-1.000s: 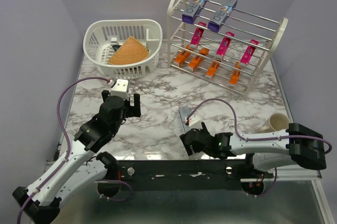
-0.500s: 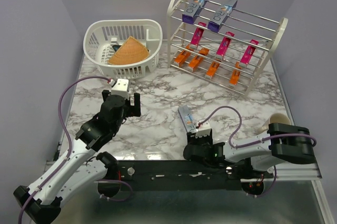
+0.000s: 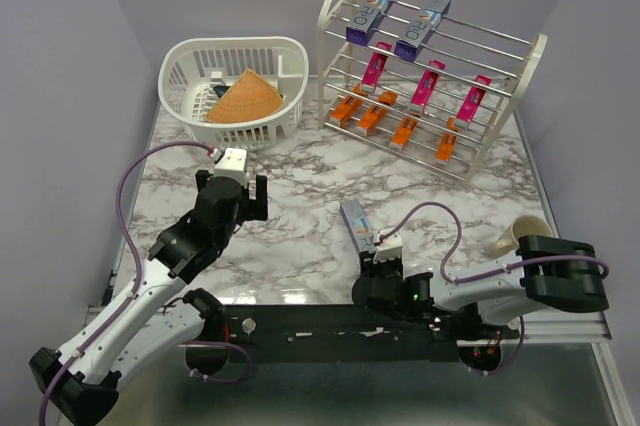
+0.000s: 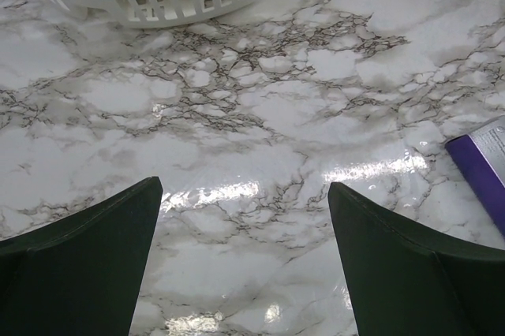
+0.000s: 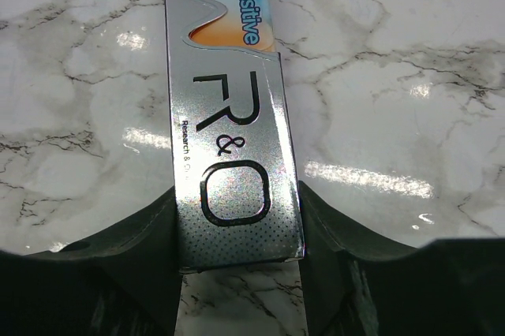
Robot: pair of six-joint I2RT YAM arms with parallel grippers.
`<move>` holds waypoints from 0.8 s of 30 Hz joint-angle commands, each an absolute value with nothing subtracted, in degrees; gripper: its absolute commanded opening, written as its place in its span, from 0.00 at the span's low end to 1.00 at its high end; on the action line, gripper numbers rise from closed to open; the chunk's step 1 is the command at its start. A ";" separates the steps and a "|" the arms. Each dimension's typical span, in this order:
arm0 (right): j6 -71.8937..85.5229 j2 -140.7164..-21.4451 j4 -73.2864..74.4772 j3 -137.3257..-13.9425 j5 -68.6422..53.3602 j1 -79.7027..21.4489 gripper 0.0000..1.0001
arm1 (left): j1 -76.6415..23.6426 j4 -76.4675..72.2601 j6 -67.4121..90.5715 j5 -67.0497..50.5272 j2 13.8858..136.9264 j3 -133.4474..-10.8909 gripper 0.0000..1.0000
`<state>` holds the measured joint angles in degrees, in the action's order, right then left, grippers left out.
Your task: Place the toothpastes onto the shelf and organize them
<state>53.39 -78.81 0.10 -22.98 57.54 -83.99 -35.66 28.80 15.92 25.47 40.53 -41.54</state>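
Top external: basket holds woven cone; right jaws clamp silver carton, left jaws spread.

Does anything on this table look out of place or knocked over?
Yes. A cream cup lies tipped on its side at the marble table's right edge. One silver toothpaste carton lies off the cream-white rod shelf, between the right gripper's fingers.

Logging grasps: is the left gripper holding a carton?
No, the left gripper is open with only the marble table between its fingers; the silver toothpaste carton sits in the right gripper.
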 commanded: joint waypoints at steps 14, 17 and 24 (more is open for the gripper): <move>23.93 -57.14 18.36 -45.86 61.96 -80.96 0.40 | -34.28 28.48 16.61 25.75 39.29 -41.31 0.99; 19.71 -55.99 22.40 -53.84 61.08 -77.53 0.40 | -34.28 28.48 16.70 25.84 38.85 -41.31 0.99; 10.20 -56.42 25.22 -69.57 58.62 -68.65 0.40 | -34.19 28.48 16.96 25.49 38.23 -41.22 0.99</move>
<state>18.79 -56.49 22.22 -60.55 57.78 -72.71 -34.50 28.82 16.38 25.47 39.05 -41.54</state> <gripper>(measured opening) 0.579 0.991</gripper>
